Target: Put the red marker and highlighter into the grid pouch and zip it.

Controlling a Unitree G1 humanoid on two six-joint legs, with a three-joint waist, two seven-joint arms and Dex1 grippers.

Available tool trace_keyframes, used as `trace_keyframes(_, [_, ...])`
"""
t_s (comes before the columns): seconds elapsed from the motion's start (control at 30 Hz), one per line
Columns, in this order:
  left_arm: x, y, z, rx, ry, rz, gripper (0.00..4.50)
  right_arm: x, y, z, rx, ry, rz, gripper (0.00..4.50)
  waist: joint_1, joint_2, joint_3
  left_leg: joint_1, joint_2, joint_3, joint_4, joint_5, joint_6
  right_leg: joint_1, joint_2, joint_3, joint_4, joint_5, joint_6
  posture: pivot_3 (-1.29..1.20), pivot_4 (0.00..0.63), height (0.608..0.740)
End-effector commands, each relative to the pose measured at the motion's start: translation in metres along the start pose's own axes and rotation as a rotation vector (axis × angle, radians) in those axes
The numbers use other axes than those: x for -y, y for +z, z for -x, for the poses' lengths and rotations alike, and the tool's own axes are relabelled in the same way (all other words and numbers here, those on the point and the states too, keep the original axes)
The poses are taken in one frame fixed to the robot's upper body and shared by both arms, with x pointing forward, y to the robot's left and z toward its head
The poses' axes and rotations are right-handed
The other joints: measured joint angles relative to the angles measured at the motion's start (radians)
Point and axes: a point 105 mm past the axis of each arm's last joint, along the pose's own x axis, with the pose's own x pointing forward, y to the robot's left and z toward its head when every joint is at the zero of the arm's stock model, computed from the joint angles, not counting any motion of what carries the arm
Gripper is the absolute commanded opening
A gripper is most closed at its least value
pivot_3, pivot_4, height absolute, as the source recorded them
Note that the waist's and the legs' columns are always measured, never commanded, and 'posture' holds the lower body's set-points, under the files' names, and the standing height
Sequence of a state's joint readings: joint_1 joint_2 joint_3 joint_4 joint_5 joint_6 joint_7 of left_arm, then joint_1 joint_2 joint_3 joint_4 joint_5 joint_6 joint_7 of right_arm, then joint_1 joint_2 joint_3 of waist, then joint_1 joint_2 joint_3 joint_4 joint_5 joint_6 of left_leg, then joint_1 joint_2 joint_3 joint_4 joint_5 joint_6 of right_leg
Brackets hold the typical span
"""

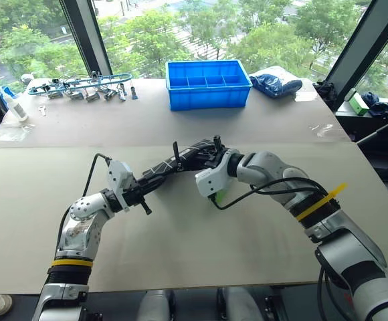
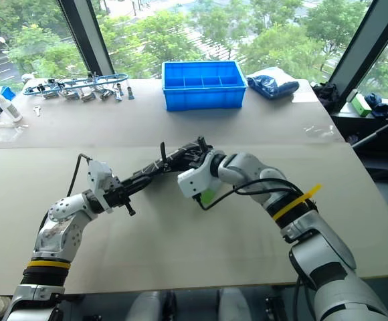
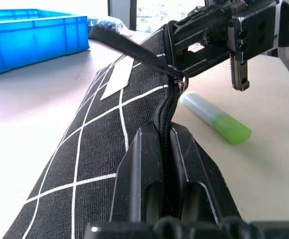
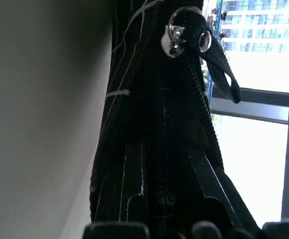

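Observation:
The grid pouch (image 1: 170, 165), black with white lines, is held off the table between my two grippers. My left gripper (image 3: 165, 135) is shut on the zipper edge at the end nearer to me. At the far end my right gripper (image 1: 212, 155) is shut on the pouch beside the silver zipper slider (image 3: 182, 82). The black pull strap (image 3: 127, 46) sticks out from the slider. Where the zipper shows between my left grip and the slider, its teeth are together. The highlighter (image 3: 217, 120), pale with a green cap, lies on the table just under my right gripper. The red marker is out of view.
A blue plastic bin (image 1: 207, 84) stands at the back centre of the table. At the back left lie several metal tools (image 1: 80, 86) and a white bottle (image 1: 17, 107). A blue bag (image 1: 275, 83) sits at the back right.

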State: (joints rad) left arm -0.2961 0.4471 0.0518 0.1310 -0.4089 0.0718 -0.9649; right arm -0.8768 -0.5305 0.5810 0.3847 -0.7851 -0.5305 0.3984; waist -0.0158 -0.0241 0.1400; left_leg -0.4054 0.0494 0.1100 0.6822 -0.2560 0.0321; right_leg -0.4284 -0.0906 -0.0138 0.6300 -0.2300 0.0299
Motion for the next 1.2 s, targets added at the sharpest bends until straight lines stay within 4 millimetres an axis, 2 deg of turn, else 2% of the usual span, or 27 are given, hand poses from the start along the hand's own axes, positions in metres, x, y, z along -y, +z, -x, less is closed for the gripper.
trace_keyframes(0.03, [-0.003,0.017,-0.004,0.051,-0.003,-0.038,0.0,-0.013,0.013,0.003,0.092,0.022,0.043,0.43,-0.001,0.0,0.0,0.0,0.0,0.0,0.0,0.0,0.0,0.0,0.0,0.0,0.0,0.0,0.0,0.0,0.15,0.74])
trace_keyframes(0.23, [-0.002,0.017,-0.004,0.055,-0.001,-0.037,0.0,-0.002,0.003,0.001,0.043,-0.038,-0.102,0.43,-0.002,0.0,0.0,0.001,0.0,0.0,0.0,0.0,0.0,0.0,0.0,0.0,0.0,0.0,0.0,0.0,0.15,0.74])
trace_keyframes(0.3, [-0.002,0.016,-0.004,0.054,0.0,-0.036,0.0,0.002,0.001,0.002,0.036,-0.049,-0.164,1.43,-0.001,0.0,0.0,0.001,0.0,0.0,0.0,0.0,0.0,0.0,0.0,0.0,0.0,0.0,0.0,0.0,0.15,0.74])
trace_keyframes(0.47, [-0.002,0.016,-0.005,0.051,0.004,-0.038,0.0,0.023,-0.017,0.017,-0.001,-0.067,-0.284,3.04,0.001,0.0,0.0,0.0,0.0,0.0,0.0,-0.001,0.001,0.001,0.0,0.0,0.0,0.0,0.0,0.0,0.15,0.74])
trace_keyframes(0.6, [-0.003,0.016,-0.005,0.049,0.006,-0.04,0.0,0.046,-0.015,0.035,0.064,-0.119,-0.363,3.04,0.004,0.0,0.0,0.0,0.0,0.0,0.0,-0.001,0.002,0.001,0.0,0.0,0.0,0.0,0.0,0.0,0.15,0.74])
trace_keyframes(0.67, [-0.003,0.014,-0.004,0.045,0.008,-0.039,0.0,0.064,-0.013,0.043,0.098,-0.203,-0.395,3.04,0.003,0.0,0.0,0.001,0.0,-0.001,0.0,-0.003,0.005,0.001,0.0,0.0,0.0,0.0,0.0,0.0,0.15,0.74])
trace_keyframes(0.8, [-0.003,0.012,-0.003,0.035,0.005,-0.04,0.0,0.086,-0.01,0.051,0.128,-0.311,-0.399,3.04,-0.001,0.0,0.0,0.001,0.001,-0.001,0.0,-0.003,0.005,0.001,0.0,0.0,0.0,0.0,0.0,0.0,0.15,0.74])
trace_keyframes(0.9, [-0.002,0.012,-0.004,0.034,0.003,-0.043,0.0,0.07,0.0,0.069,0.217,-0.181,-0.692,3.04,0.005,0.0,0.0,0.001,0.001,-0.001,0.0,-0.003,0.005,0.001,0.0,0.0,0.0,0.0,0.0,0.0,0.15,0.74])
trace_keyframes(1.0, [-0.003,0.014,-0.004,0.037,0.006,-0.047,0.0,0.059,0.008,0.098,0.299,-0.062,-1.015,3.04,0.019,0.0,0.0,0.0,0.0,-0.002,0.001,-0.004,0.007,0.004,-0.001,-0.001,0.0,0.001,0.001,0.0,0.15,0.74])
trace_keyframes(1.07, [-0.004,0.015,-0.003,0.038,0.009,-0.048,0.0,0.048,0.013,0.112,0.315,0.027,-1.115,3.04,0.026,0.0,0.0,-0.001,0.0,-0.002,0.002,-0.005,0.008,0.004,-0.002,-0.001,0.0,0.002,0.003,0.0,0.15,0.74])
trace_keyframes(1.13, [-0.004,0.015,-0.001,0.037,0.013,-0.049,0.0,0.024,0.023,0.129,0.315,0.185,-1.171,3.04,0.027,0.0,0.0,0.0,0.0,-0.003,0.002,-0.007,0.011,0.004,-0.003,-0.001,-0.003,0.002,0.003,0.0,0.15,0.74])
trace_keyframes(1.2, [-0.005,0.015,0.0,0.036,0.017,-0.051,0.0,0.009,0.03,0.136,0.321,0.275,-1.189,3.04,0.028,0.0,0.0,0.001,0.0,-0.004,0.002,-0.007,0.012,0.005,-0.002,-0.001,-0.004,0.002,0.003,0.0,0.15,0.74])
